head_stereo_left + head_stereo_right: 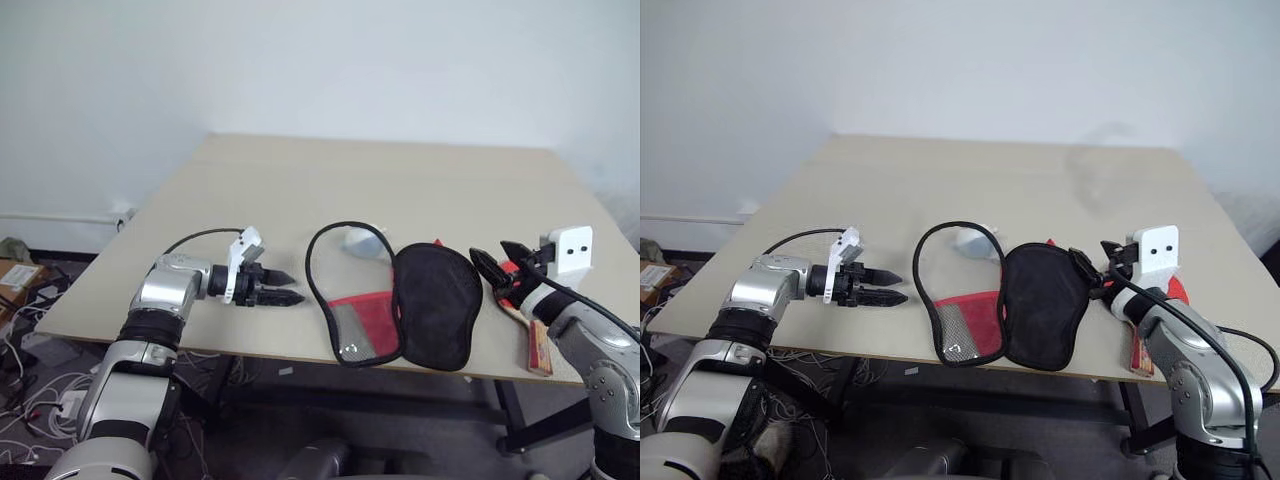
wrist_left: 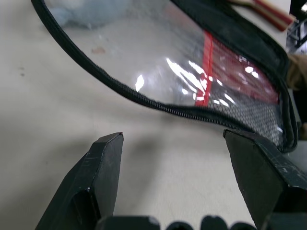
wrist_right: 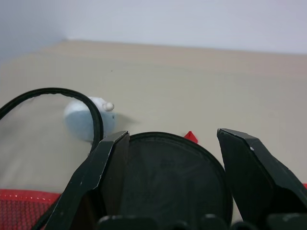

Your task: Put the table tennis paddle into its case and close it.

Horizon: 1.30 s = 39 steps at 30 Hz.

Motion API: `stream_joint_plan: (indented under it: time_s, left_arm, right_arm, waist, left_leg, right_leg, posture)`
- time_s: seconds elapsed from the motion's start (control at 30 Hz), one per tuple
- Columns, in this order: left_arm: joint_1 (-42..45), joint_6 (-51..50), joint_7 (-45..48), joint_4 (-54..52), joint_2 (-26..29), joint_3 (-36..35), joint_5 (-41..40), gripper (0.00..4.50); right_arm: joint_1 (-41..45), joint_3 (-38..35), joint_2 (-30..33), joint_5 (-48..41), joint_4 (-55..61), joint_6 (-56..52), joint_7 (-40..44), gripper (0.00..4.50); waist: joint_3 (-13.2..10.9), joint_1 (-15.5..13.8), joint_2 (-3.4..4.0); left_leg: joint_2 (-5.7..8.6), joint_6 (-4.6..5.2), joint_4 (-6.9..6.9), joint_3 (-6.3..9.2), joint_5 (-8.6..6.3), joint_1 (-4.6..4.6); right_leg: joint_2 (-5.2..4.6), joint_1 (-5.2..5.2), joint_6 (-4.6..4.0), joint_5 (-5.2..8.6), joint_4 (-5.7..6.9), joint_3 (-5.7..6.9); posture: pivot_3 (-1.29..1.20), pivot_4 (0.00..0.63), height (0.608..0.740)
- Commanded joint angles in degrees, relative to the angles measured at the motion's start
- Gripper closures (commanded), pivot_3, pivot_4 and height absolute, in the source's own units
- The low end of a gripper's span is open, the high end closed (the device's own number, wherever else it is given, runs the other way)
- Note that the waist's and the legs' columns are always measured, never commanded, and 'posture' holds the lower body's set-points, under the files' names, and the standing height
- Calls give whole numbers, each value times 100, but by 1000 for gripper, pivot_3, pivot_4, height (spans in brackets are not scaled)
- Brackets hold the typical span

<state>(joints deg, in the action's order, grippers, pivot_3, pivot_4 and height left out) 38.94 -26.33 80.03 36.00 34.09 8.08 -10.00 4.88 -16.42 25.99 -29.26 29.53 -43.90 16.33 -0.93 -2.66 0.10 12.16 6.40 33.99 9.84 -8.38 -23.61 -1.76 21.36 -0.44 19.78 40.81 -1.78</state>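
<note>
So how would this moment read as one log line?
case: open on table | paddle: outside, by right gripper | left gripper: open, empty | right: open, empty

A lab: bare white wall (image 1: 320, 60), plain table (image 1: 400, 180), floor cables (image 1: 40, 385).

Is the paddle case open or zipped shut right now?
Open: the case lies spread on the table, black lining up, one flap looped wide.
</note>
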Motion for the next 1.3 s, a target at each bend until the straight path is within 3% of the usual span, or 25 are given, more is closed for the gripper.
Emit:
stream_joint_plan:
  time_s: [0.03, 0.5, 0.83, 1.0, 1.3]
  left_arm:
    - [151, 91, 33, -82, 78, -30, -9, 927]
    - [97, -257, 130, -460, -63, -42, -181, 927]
    - [101, -231, 251, -447, -248, 61, -126, 927]
    - [22, -255, 321, -508, -236, 62, -147, 927]
    - [-244, -158, 272, -862, -313, 199, -120, 927]
  right_arm:
    - [138, -69, -41, 20, 72, 185, -60, 1323]
    - [-239, -442, -22, -35, 68, 111, -208, 1323]
    - [-326, -941, 180, 174, -239, -950, -970, 1323]
    - [-642, -1212, 484, -70, -238, -1704, -723, 1323]
    - [-709, -1112, 277, 41, -427, -1968, -796, 1323]
  waist:
    - [0, 0, 0]
    - [0, -4, -1]
    - [0, -9, 0]
    - [-1, -19, -2]
    - [-2, 11, 0]
  left_leg:
    - [0, 0, 0, 0, 0, 0]
    - [0, 0, 0, -1, 0, -1]
    - [0, 0, -1, -1, 0, 0]
    - [0, 0, -2, 0, 0, -1]
    - [-2, 1, -4, -1, -1, 0]
  right_leg:
    - [0, 0, 0, 0, 0, 0]
    - [0, 0, 0, 0, -1, 0]
    - [0, 0, 0, 0, -1, -1]
    - [0, 0, -1, 0, -4, 0]
    - [0, 0, -1, 1, -3, -3]
  posture:
    - [0, 0, 740]
    - [0, 0, 740]
    - [0, 0, 740]
    - [0, 0, 740]
    - [0, 0, 740]
